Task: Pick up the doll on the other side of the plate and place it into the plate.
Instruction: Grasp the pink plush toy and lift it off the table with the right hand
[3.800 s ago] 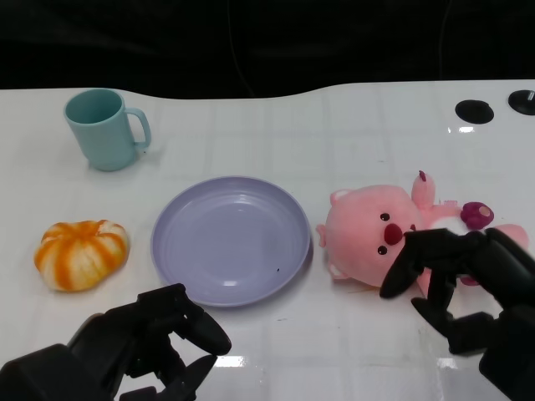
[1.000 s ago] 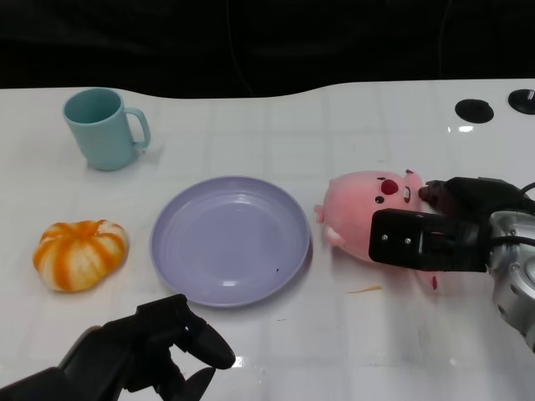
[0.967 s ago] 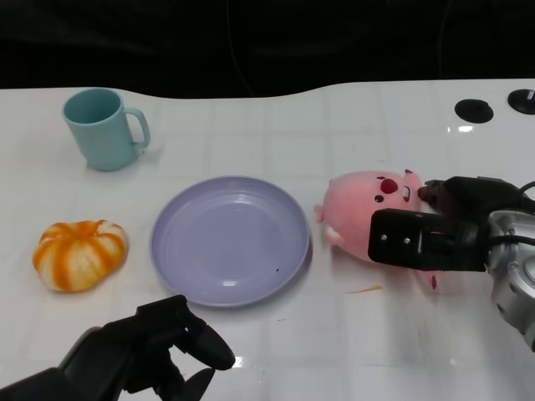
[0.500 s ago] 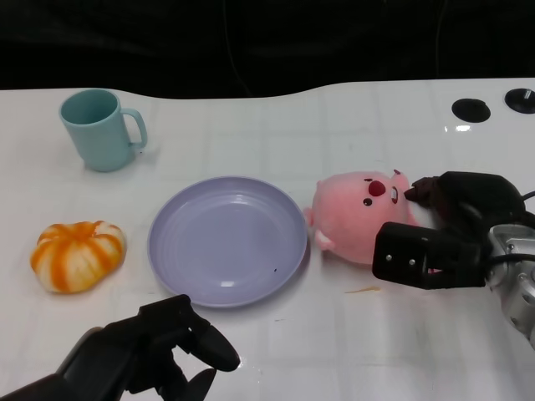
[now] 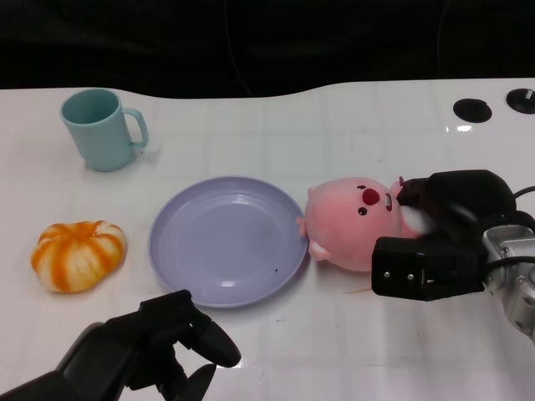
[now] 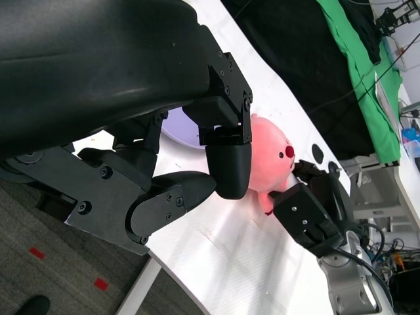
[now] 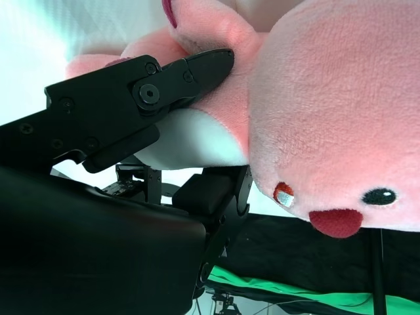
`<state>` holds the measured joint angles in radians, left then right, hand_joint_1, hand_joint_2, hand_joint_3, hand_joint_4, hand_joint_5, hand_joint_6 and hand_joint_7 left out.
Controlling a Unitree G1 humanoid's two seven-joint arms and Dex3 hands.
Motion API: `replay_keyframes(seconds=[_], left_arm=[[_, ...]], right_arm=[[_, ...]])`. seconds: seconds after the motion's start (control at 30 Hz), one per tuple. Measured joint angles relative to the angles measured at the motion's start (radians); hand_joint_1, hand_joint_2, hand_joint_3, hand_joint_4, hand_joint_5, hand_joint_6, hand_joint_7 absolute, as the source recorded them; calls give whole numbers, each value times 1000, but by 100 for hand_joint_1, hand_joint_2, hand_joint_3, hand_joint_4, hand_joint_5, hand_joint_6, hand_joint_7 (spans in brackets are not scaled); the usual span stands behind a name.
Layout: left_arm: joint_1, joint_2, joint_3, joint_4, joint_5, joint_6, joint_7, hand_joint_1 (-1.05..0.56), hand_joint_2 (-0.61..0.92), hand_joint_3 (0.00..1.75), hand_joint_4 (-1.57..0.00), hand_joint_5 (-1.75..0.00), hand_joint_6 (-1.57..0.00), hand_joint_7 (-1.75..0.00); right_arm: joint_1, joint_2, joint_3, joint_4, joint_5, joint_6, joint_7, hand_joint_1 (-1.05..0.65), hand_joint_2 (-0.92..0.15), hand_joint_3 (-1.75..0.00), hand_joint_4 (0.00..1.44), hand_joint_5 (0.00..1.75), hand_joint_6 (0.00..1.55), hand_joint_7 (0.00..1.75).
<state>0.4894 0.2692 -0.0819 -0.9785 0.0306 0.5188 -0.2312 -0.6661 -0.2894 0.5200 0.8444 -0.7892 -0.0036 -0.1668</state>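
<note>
Doll (image 5: pixel 355 220) body hidden behind right hand (image 5: pixel 441 234), fingers clamped on it; head touches plate (image 5: pixel 227 241) rim at 3 o'clock. Left hand (image 5: pixel 155 351) curled, empty.

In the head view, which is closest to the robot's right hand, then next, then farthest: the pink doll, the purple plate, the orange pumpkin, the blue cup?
From the right hand:
1. Pink doll, held in it.
2. Purple plate, middle.
3. Orange pumpkin and blue cup, far left; too close to call.

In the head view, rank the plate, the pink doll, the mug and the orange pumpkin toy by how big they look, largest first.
1. Plate, clearly the widest.
2. Pink doll, though the right hand covers part of it.
3. Orange pumpkin toy and mug: too alike to rank, and the mug sits farther from the camera.
</note>
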Motion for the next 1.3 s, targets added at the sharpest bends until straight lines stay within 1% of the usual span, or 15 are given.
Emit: replay_keyframes(seconds=[0.03, 0.2, 0.27, 0.37, 0.4, 0.5, 0.63, 0.7, 0.8, 0.83, 0.9, 0.97, 1.0, 1.13, 1.3], left_arm=[[0, 0, 0, 0, 0, 0, 0, -31, 62, 94, -66, -162, -63, -126], [0, 0, 2, 0, -2, 1, 0, -30, 63, 92, -65, -162, -63, -126], [0, 0, 5, 0, -4, 1, 0, -30, 63, 92, -65, -161, -62, -126], [0, -1, 8, 0, -4, 0, 0, -30, 63, 93, -65, -161, -62, -127], [0, -1, 9, 1, -4, 0, 0, -29, 63, 93, -65, -160, -62, -127], [0, 0, 14, 6, -4, -5, 0, -28, 64, 93, -65, -160, -62, -126], [-3, 0, 20, 13, -9, -5, 0, -28, 64, 92, -64, -161, -61, -127], [-4, -1, 22, 20, -16, -5, 0, -28, 64, 91, -64, -161, -61, -127], [-5, -1, 26, 24, -27, -5, 0, -28, 65, 91, -63, -160, -61, -128], [-5, 0, 27, 26, -27, -6, 0, -28, 65, 91, -63, -160, -60, -128], [-6, 2, 32, 31, -28, -12, -1, -29, 66, 89, -62, -161, -60, -130], [-7, 3, 36, 40, -29, -20, -1, -29, 67, 88, -61, -161, -60, -131], [-7, 4, 39, 44, -30, -24, -1, -29, 68, 87, -61, -161, -60, -131], [-7, 5, 42, 66, -35, -39, -6, -30, 71, 82, -60, -163, -60, -132], [-8, 5, 42, 74, -35, -48, -6, -30, 75, 76, -60, -163, -61, -132]], right_arm=[[0, 0, 0, 0, 2, 0, -1, -25, -91, -17, 78, 174, 79, 141], [0, 1, -2, 0, 21, 7, -2, -26, -91, -18, 78, 175, 84, 121], [0, 3, -4, 0, 30, 12, -4, -25, -90, -20, 81, 175, 79, 136], [3, 7, -15, 0, 43, 18, -13, -24, -87, -25, 85, 175, 79, 140], [5, 7, -21, 0, 48, 20, -16, -23, -82, -33, 86, 175, 75, 151], [13, 8, -43, -5, 71, 23, -26, -20, -59, -76, 89, 175, 69, 171], [36, 8, -79, -25, 106, 9, -51, -20, -45, -104, 91, 175, 71, 174], [50, 8, -97, -39, 123, -6, -70, -20, -43, -111, 93, 175, 71, 172], [68, 7, -120, -62, 135, -31, -106, -21, -44, -113, 91, 175, 73, 166], [71, 7, -126, -71, 140, -35, -108, -22, -49, -106, 91, 175, 73, 164], [76, 7, -154, -92, 165, -34, -108, -22, -53, -102, 93, 175, 71, 170], [80, 7, -177, -119, 187, -31, -107, -20, -54, -102, 94, 175, 71, 174], [82, 7, -190, -136, 197, -28, -104, -20, -54, -102, 95, 175, 71, 174], [87, 10, -227, -196, 235, -7, -84, -18, -47, -117, 96, 175, 76, 175], [86, 20, -237, -249, 249, 25, -47, -18, -46, -120, 95, 175, 75, 175]])
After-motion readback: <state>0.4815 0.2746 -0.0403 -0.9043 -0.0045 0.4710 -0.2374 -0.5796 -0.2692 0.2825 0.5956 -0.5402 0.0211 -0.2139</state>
